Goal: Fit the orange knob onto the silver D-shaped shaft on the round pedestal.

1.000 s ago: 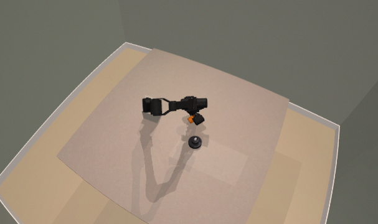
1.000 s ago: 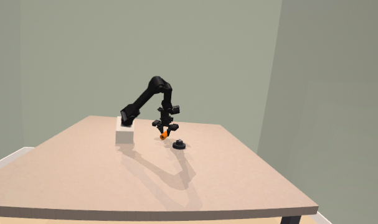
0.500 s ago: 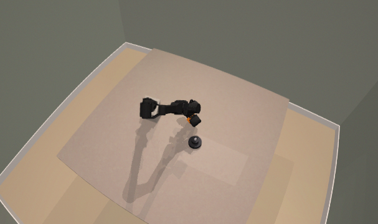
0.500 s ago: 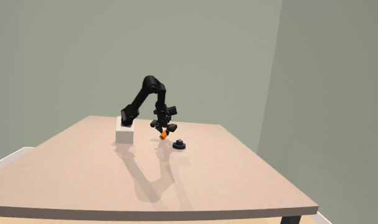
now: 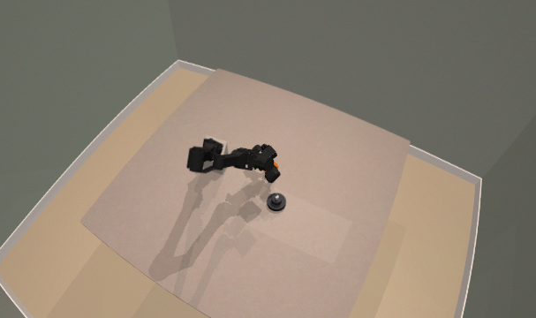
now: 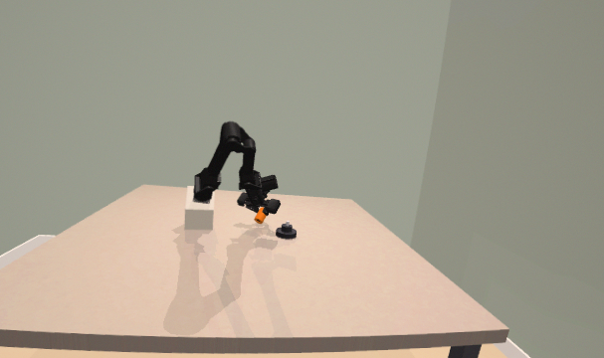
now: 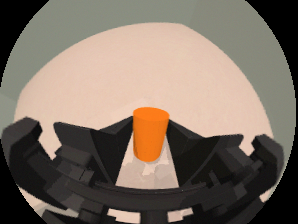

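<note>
The orange knob is a cylinder held between the fingers. My gripper is shut on it and holds it above the table. In the exterior view the knob leans, its lower end pointing down and to the left. The round dark pedestal stands on the table with the short silver shaft upright at its centre. The gripper and knob are beside the pedestal, to its upper left in the exterior view. The knob's hole and the shaft's flat side cannot be made out.
The arm's white base block stands on the table to the left of the pedestal. Shadows of the arm fall across the table. The pedestal does not show in the wrist view.
</note>
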`<state>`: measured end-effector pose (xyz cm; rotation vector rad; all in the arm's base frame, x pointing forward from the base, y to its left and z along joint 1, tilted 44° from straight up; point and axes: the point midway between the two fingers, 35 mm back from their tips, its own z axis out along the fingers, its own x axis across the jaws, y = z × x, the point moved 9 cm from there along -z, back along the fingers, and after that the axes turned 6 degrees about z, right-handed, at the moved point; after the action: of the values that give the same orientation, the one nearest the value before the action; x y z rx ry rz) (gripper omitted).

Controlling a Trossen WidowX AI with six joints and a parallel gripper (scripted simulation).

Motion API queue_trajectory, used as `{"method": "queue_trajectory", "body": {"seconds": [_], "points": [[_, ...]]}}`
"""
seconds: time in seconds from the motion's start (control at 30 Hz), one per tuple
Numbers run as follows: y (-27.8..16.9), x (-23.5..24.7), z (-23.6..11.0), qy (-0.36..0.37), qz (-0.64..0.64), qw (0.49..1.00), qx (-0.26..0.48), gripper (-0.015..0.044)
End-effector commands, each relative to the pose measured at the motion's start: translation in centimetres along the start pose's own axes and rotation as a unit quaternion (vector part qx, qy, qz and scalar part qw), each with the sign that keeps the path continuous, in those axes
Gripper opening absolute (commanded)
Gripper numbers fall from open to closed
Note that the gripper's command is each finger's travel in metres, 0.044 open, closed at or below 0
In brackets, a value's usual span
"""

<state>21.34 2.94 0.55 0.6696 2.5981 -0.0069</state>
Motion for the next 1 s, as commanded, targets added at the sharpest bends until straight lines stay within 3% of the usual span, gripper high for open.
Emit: {"method": "queue_trajectory", "body": {"seconds": [0.0,0.97], "points": [[-1.0,0.0,-0.4,0.003,-0.003,0.999,-0.034,0.0179],[-7.3,-0.5,-0.6,0.028,-0.005,0.969,-0.247,0.0179]]}}
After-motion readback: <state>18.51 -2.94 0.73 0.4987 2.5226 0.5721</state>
